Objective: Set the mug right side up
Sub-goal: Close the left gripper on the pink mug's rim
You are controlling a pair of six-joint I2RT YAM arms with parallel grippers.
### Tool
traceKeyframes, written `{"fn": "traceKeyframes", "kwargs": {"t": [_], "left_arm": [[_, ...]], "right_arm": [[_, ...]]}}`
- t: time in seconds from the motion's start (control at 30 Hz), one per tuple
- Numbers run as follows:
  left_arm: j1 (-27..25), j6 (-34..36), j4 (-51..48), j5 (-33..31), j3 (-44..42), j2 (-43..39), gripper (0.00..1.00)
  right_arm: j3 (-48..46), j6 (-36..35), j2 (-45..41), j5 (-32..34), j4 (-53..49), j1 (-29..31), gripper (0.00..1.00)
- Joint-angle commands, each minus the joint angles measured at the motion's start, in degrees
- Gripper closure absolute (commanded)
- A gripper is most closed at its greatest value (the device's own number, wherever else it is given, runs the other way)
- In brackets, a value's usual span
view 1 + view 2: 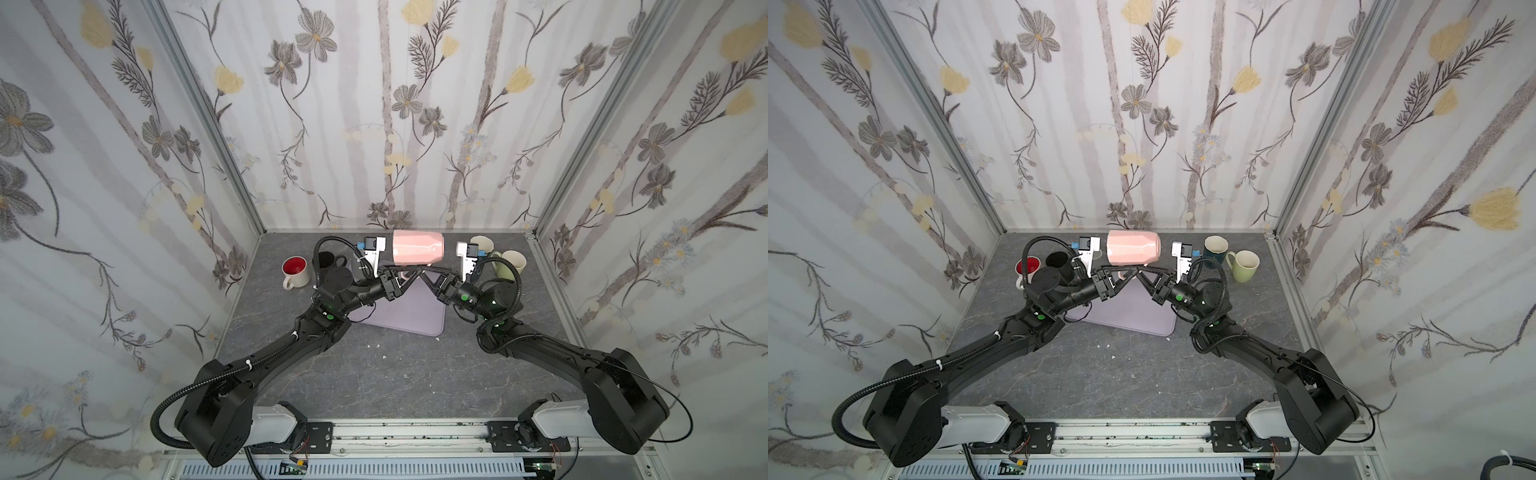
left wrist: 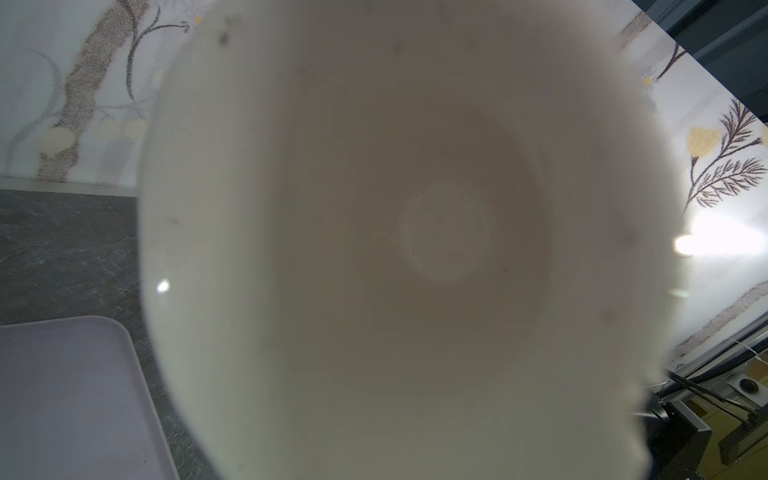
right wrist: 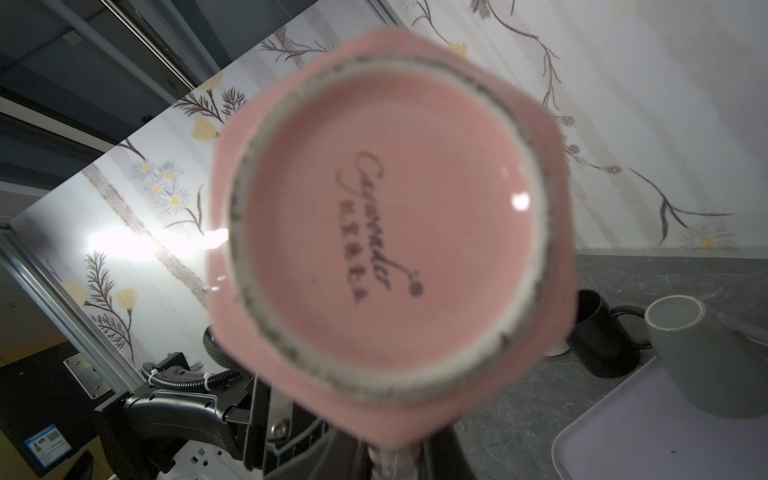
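Note:
The pink mug [image 1: 417,248] [image 1: 1133,248] hangs on its side above the table's far end, mouth toward the left arm and base toward the right arm. In the left wrist view its pale inside [image 2: 415,249] fills the picture; the right wrist view faces its stamped base [image 3: 390,232]. My right gripper [image 1: 429,272] [image 3: 390,455] is under the mug, shut on its handle [image 3: 392,465]. From the other side my left gripper [image 1: 407,273] [image 1: 1124,274] reaches under the mug to the same handle. Its jaws are hidden in the left wrist view, and their state cannot be made out.
A lilac tray [image 1: 411,318] lies under the grippers, with a grey mug [image 3: 706,357] upside down on it. A red-lined mug [image 1: 295,268] and a black mug [image 1: 328,259] stand at the far left. A dark mug [image 1: 1214,248] and a green mug [image 1: 1244,266] stand at the far right.

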Motion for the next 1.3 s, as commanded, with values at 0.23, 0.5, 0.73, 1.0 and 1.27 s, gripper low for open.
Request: {"fn": "traceKeyframes", "kwargs": {"t": [0.23,0.5,0.73,1.0,1.27], "left_arm": [[-0.1,1.3,0.1,-1.2,0.5,-1.9,1.00],[-0.1,1.6,-2.9,-3.3,0.8,-2.3,1.00],[-0.1,3.4,-7.9,-5.4,2.0,-2.7,1.00],[0.3,8.6,-13.8,-16.6,-0.5,-5.9,1.00],[0.9,11.9,-19.7,-22.1,0.5,-4.2,1.00]], "right_arm": [[-1.1,2.0,1.0,0.3,6.2,-1.3,1.00],[-1.3,0.5,0.4,0.4,4.8,-1.3,1.00],[-1.8,-0.4,0.4,0.7,4.5,-1.3,0.93],[-0.9,-1.3,1.1,2.2,2.3,-1.3,0.75],[0.6,-1.4,2.8,2.2,2.4,-1.3,0.67]]}}
